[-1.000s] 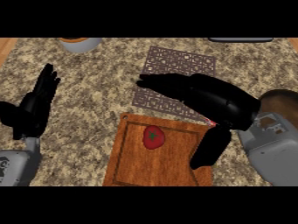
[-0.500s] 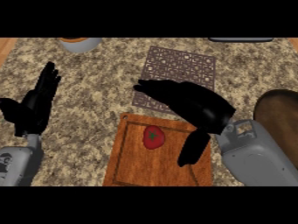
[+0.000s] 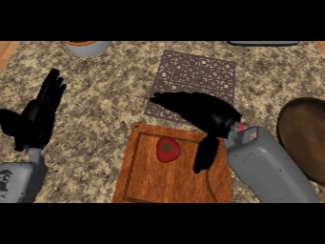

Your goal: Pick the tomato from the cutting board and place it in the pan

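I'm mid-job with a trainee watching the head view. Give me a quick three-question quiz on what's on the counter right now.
1. True or false: the tomato already lies in the pan.
2. Where is the pan relative to the cutting board? A) to its left B) to its right C) on top of it
3. Fill in: the ___ hand hovers open over the board's far edge, while the other rests open at the view's left.
Key: 1 false, it lies on the cutting board. 2 B. 3 right hand; the left hand is the resting one.
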`<state>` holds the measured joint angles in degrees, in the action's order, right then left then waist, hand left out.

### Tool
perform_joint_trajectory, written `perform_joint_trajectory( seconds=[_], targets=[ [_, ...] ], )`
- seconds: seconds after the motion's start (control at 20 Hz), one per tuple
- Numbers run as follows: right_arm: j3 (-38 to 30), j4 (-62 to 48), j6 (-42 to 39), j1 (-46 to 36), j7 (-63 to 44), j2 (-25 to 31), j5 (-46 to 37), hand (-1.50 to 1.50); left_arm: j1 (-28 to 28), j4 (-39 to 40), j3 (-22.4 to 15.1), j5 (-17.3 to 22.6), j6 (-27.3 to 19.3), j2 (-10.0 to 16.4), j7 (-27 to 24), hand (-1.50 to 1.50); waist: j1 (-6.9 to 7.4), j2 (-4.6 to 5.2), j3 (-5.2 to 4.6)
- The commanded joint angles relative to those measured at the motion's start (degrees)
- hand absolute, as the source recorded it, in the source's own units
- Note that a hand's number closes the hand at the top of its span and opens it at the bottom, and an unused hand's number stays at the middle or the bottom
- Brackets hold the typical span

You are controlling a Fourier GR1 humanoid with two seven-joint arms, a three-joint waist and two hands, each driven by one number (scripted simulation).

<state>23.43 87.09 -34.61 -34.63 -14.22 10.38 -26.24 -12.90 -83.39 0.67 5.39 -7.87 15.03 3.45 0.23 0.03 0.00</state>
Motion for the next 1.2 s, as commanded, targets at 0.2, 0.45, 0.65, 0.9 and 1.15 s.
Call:
perform_joint_trajectory(
  seconds=[0.2, 0.45, 0.65, 0.9, 1.15],
  targets=[
    [3.26, 4.18, -5.36, 1.75, -5.17, -5.49, -3.72, -1.50, 1.48, -1.27, 0.37, -1.88, 0.07, -1.32, 0.54, 0.00, -0.21, -0.14, -0.01],
    [3.66, -0.72, -4.02, 2.23, -1.30, -6.83, -9.91, -1.50, 3.24, -2.81, 2.05, -0.98, 2.52, -1.34, -0.60, 0.00, 0.02, -0.08, -0.01],
    [4.66, -4.78, -4.04, -0.12, 1.98, -3.32, -14.61, -1.50, 1.32, -0.62, 4.36, 0.70, 5.17, 0.97, -0.18, 0.00, 0.12, -0.04, -0.01],
    [7.26, -6.81, -4.02, 0.88, 1.23, -5.76, -19.73, -1.50, 0.46, -0.49, 4.41, -0.72, 4.41, 0.11, 0.65, 0.00, -0.05, -0.06, 0.00],
    [3.69, -15.02, -4.64, -3.22, 4.46, -8.43, -21.46, -1.50, -4.13, 5.24, 4.61, -2.10, 3.50, -2.16, -1.44, 0.00, -0.13, 0.08, -0.01]
  ],
)
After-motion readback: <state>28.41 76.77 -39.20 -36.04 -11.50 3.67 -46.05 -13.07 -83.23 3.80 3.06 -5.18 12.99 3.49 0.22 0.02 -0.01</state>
